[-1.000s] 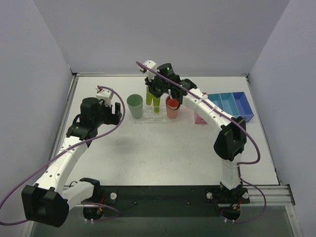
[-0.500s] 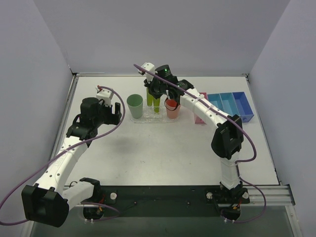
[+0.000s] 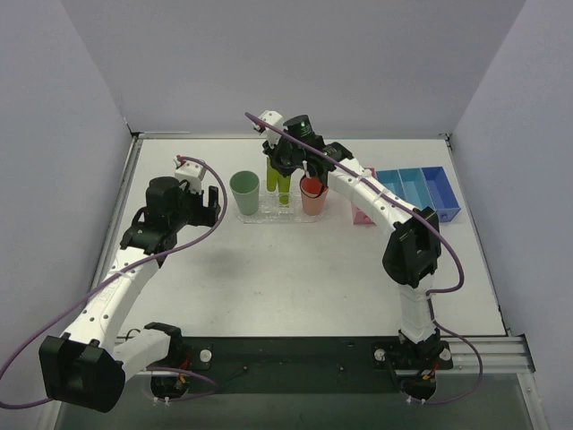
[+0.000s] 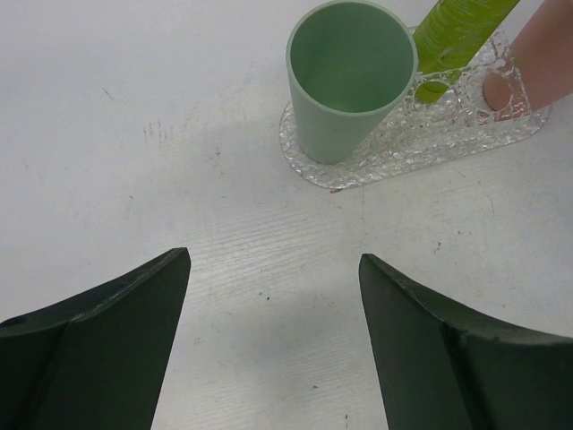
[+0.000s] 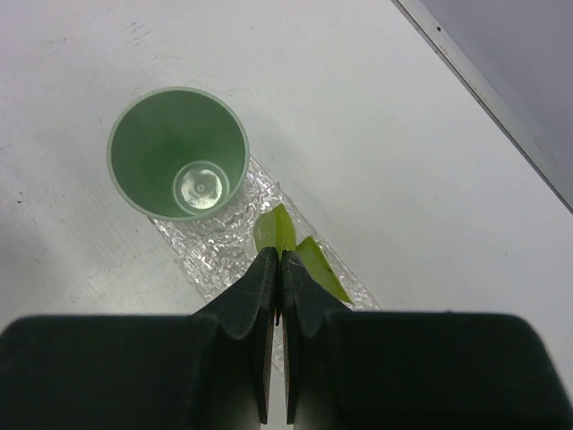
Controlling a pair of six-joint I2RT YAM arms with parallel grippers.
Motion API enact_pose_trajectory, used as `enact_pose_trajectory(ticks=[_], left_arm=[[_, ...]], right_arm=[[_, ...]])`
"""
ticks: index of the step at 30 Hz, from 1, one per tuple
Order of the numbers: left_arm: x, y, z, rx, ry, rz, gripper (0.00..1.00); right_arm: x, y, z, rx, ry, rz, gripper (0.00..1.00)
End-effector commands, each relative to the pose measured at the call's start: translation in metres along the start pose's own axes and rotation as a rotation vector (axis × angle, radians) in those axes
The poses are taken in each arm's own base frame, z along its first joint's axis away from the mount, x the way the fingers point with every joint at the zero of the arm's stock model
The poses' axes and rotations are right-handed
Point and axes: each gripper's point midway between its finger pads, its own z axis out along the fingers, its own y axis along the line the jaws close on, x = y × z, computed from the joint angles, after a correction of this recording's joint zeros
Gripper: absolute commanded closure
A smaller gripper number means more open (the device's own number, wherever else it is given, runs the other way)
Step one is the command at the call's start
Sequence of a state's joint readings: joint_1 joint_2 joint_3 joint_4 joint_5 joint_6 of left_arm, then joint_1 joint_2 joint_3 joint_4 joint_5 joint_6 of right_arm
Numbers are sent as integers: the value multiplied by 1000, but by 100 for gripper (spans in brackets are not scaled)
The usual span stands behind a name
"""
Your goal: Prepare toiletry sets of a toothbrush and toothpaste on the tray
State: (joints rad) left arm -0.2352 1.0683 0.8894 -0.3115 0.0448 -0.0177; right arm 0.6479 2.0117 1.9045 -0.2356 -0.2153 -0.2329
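Right wrist view: right hand (image 5: 279, 260), fingers pressed nearly shut, grasp contents indeterminable, sits directly above standing lime-green tubes (image 5: 315, 267) on tray (image 5: 210, 244), far counter centre. Left hand (image 4: 273, 260) gapes empty, farther off.

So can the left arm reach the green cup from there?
Probably yes: the left gripper is open, the green cup stands straight ahead, and only table lies between them.
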Motion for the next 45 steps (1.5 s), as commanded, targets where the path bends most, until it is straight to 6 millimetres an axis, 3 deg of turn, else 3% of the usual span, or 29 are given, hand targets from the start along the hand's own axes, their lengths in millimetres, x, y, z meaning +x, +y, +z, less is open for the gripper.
enact_pose_trajectory(ticks=[1,45], left_arm=[[-27,-1,-6,0,-68,12,13],[-25,-2,-5,4,-65,12,13]], right_arm=[[-26,-8,4,-1,-81,10,100],[9,-6,41,-25,13,25,99]])
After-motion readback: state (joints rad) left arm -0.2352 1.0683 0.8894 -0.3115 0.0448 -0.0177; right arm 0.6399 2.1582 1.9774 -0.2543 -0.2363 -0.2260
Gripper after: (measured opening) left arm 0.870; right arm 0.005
